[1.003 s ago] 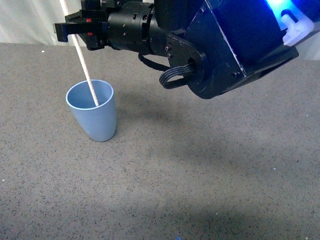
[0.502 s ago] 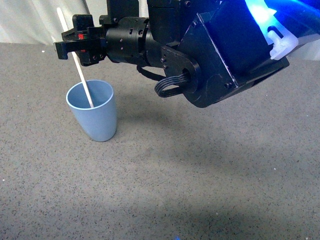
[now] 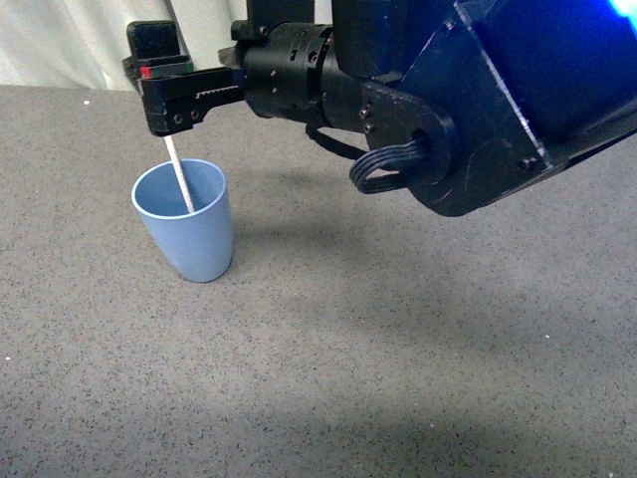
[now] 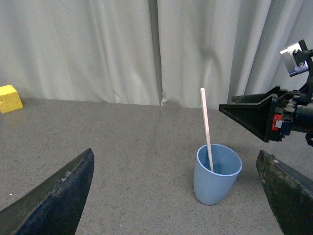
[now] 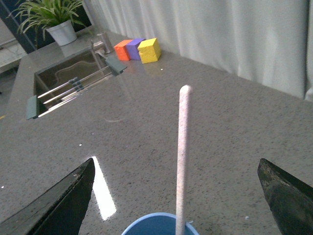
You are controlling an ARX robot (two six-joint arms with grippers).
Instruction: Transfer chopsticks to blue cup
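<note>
Front view: the right arm (image 3: 478,110) fills the upper frame, black housing with a looped cable, reaching out over the grey speckled table (image 3: 398,349). The blue cup (image 3: 184,224) stands upright on the table under the right gripper (image 3: 164,85). The chopsticks (image 3: 179,179) show as one thin cream stick with its lower end inside the cup, leaning against the rim. Its top is hidden behind the gripper in this view.

Right wrist view: the fingers are spread wide to either side and the stick rises between them, touching neither. Left wrist view: the stick's top sits clear of the right gripper's tip. The left gripper (image 4: 174,154) is also spread wide and holds nothing, well back from the cup.

Step in hand, as judged: release made, stick delivered, the task close to done. The next move calls for drawing the right gripper straight back and away. A sideways drift could knock the stick, or tip the light cup.

Writing: none readable. There is only a small red mark on the right gripper's finger, with no letters visible.
</note>
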